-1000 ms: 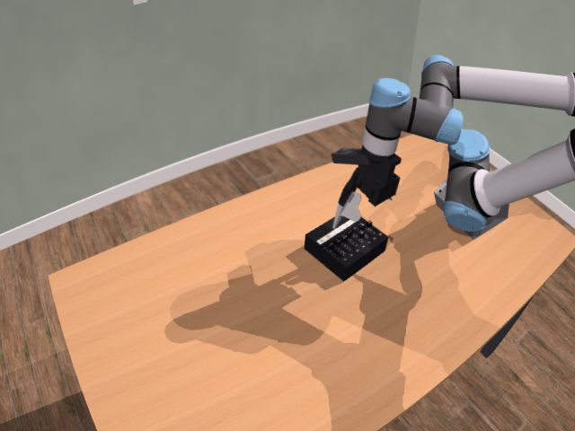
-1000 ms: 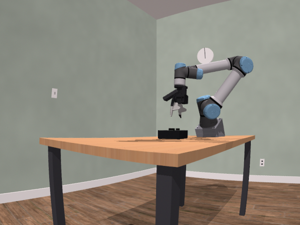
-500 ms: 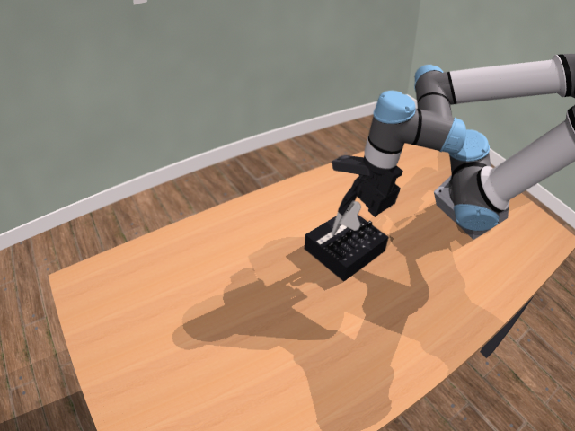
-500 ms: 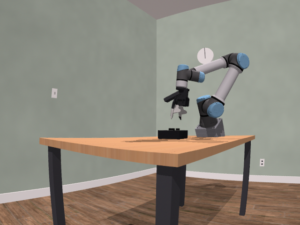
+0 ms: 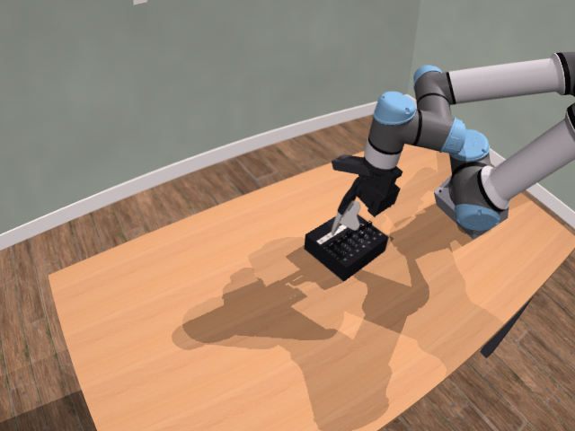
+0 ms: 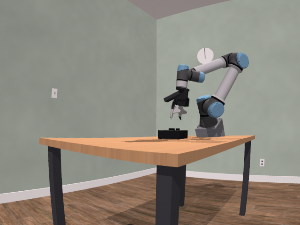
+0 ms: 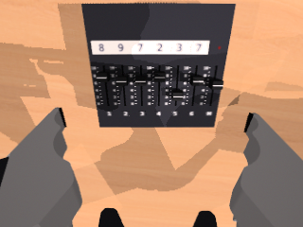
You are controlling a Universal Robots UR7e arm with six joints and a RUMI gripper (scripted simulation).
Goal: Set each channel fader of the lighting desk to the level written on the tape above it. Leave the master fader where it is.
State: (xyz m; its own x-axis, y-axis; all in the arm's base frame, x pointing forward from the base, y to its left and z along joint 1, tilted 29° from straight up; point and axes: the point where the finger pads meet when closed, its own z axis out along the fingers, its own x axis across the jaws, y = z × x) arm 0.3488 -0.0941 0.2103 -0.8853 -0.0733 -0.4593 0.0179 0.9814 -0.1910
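A pale wooden surface (image 6: 135, 147) on dark legs stands in a room with grey-green walls, a white skirting board and a dark plank floor (image 5: 287, 153). One wall carries a light switch (image 6: 54, 93); the other has a round white clock (image 6: 205, 55) behind the arm and a socket (image 6: 261, 162) low down. Broad shadows of the arm fall across the wood.

The lighting desk (image 5: 346, 249), a small black box, lies flat on the surface toward the far edge, near the arm's grey base (image 6: 209, 131), which is fixed at the far right corner. In the wrist view a white tape strip (image 7: 150, 47) reads 8 9 7 2 3 7 above six numbered channel faders, with the master fader (image 7: 217, 83) at the right end.

The tool (image 6: 176, 114) hangs above the desk, clear of it, its fingers spread wide apart and holding nothing.
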